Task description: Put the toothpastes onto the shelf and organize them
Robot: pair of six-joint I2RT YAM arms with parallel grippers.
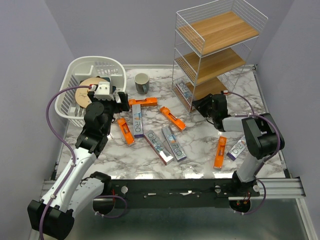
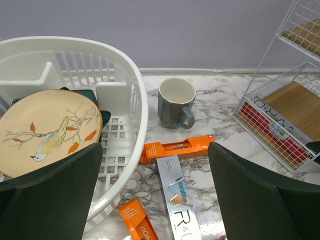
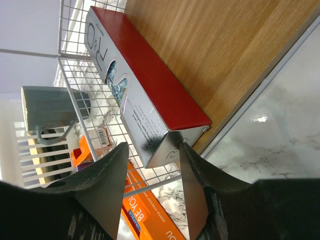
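Here, red toothpaste box (image 3: 150, 75) lies lengthwise (along shelf (image 3: 225, 50) rail)

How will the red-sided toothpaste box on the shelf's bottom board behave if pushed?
The red-sided toothpaste box looks like stiff, light cardboard, so it should probably slide along the smooth wooden board rather than bend. Its flat faces make rolling unlikely; a hard squeeze might dent it.

The marble desk (image 1: 200, 145) carries a white basket (image 1: 115, 67) at ten o'clock, a mug (image 1: 142, 83) at twelve and the wire shelf (image 1: 220, 30) at one. Toothpaste boxes (image 1: 173, 118) lie strewn from centre to four o'clock. One red-sided box (image 3: 150, 75) lies on the shelf's bottom board.
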